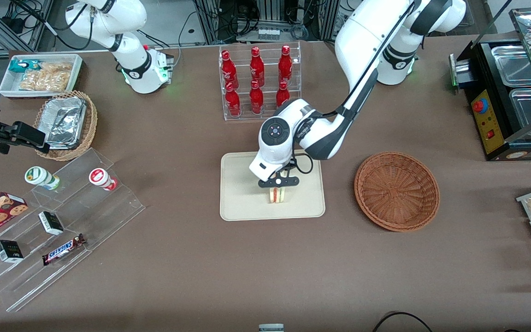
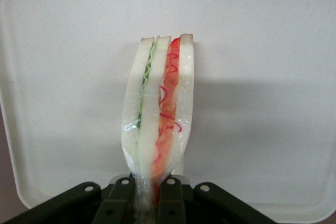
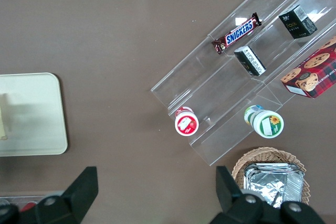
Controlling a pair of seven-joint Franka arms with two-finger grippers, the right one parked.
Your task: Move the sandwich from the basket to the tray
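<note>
Wrist view shows my gripper (image 2: 147, 184) pinching the sandwich (image 2: 157, 108) by its narrow end over the tray (image 2: 273, 35), basket (image 1: 397, 191) left empty; it looks light, soft, slippery-wrapped, so I judge a gentle edge hold best.

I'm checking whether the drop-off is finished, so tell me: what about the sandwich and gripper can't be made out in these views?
- Whether the sandwich rests on the tray: its lower edge is unseen in the wrist view, tiny in the front view.
- The sandwich's clamped end: the fingers cover it.
- The gripper from the front: the arm's wrist hides its upper part.
- The basket: seen only in the front view.
</note>
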